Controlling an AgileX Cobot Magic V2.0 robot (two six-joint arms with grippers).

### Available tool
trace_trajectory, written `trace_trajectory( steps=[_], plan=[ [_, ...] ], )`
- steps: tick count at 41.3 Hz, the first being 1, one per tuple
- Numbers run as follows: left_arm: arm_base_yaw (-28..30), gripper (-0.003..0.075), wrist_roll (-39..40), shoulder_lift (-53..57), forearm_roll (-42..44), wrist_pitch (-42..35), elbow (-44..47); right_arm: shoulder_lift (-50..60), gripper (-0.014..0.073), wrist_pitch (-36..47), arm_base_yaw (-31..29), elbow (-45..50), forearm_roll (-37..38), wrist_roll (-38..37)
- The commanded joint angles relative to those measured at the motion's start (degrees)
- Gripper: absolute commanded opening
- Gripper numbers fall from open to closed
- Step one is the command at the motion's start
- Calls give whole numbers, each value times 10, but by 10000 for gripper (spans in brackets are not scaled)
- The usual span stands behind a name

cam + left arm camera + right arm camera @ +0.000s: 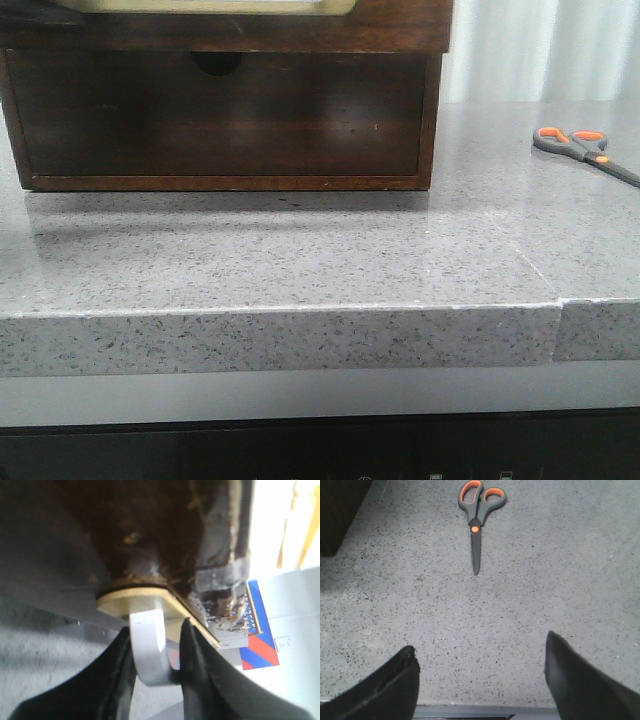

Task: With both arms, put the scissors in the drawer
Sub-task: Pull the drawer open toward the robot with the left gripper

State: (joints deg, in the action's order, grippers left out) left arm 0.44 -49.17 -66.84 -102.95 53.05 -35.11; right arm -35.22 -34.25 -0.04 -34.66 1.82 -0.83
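- Front view: only the blurred tip of my left gripper shows, at the top left corner. The scissors (585, 152) lie flat at the right edge of the frame on the grey speckled countertop (300, 250), well apart from the dark wooden cabinet (225, 110) in the upper left.
- Left wrist view: my left gripper (156, 655) is clamped narrow on the tan edge of the cutout in the scratched drawer's front.
- Right wrist view: my right gripper (480, 680) hangs spread wide, holding nothing, fingers low in frame; the scissors (478, 517) lie at top centre, blades closed and pointing toward me.
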Motion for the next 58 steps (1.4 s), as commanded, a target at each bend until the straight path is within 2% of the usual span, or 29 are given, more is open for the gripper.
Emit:
trace_trajectory(
  steps=[1,8,17,20,27,29,32,36,46,52,58],
  plan=[
    [-4,103,-43,66,-36,90,26,-3,547,37,-4,-19,6,3],
    [-4,103,-43,151,-36,105,90,-3,547,37,-4,-19,6,3],
    [-4,120,-42,203,-26,79,107,-3,547,37,-4,-19,6,3],
    [-4,180,-41,203,-24,76,107,-3,547,37,-4,-19,6,3],
    [-4,445,-41,199,-14,58,107,-3,547,37,-4,-19,6,3],
    [-4,498,-41,199,-5,58,107,-3,547,37,-4,-19,6,3],
    [-4,530,-41,201,20,58,107,-3,547,37,-4,-19,6,3],
    [-4,529,-40,206,64,51,107,-3,547,37,-4,-19,6,3],
    [-4,529,64,260,232,-4,100,-3,547,37,-4,-19,6,3],
    [-4,525,185,315,409,-26,69,-3,547,37,-4,-19,6,3],
    [-4,525,330,370,640,-19,0,-3,547,37,-4,-19,6,3]
  ],
)
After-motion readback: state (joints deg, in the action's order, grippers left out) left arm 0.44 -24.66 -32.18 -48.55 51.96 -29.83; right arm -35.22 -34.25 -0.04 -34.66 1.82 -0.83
